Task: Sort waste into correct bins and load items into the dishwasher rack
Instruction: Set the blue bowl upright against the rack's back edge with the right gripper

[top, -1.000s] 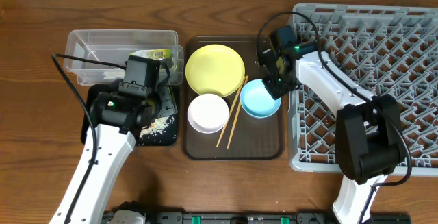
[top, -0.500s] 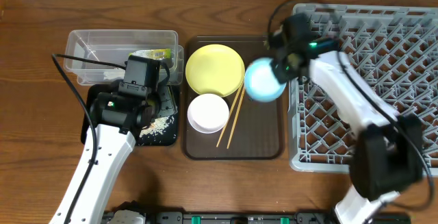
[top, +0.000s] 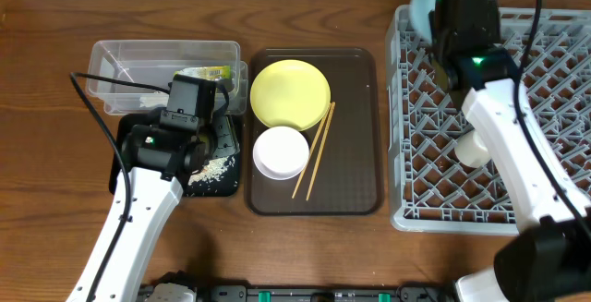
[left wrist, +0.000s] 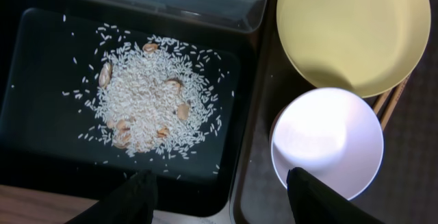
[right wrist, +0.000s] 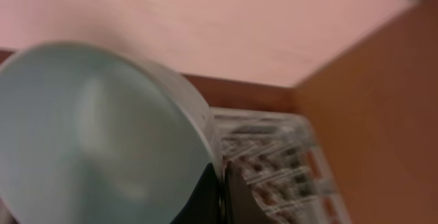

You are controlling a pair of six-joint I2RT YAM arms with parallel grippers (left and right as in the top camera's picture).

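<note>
Holds the round light blue bowl (top: 420,5) by its rim in the clamped right gripper (right wrist: 219,186) over the far left corner of the grey lattice dishwasher rack (top: 554,80), a small white cup (top: 471,150) lying inside. Hangs the left gripper (left wrist: 220,183), fingers apart and empty, over whitish rice (left wrist: 150,101) in the shallow black tray (left wrist: 41,128), beside the white bowl (left wrist: 328,142) and round yellow plate (left wrist: 349,25). Half a second ago, had the bowl over the dark brown serving tray (top: 355,154).

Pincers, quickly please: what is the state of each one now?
Left pincer: open, holding nothing.
Right pincer: closed on the rim of the light blue bowl.
</note>
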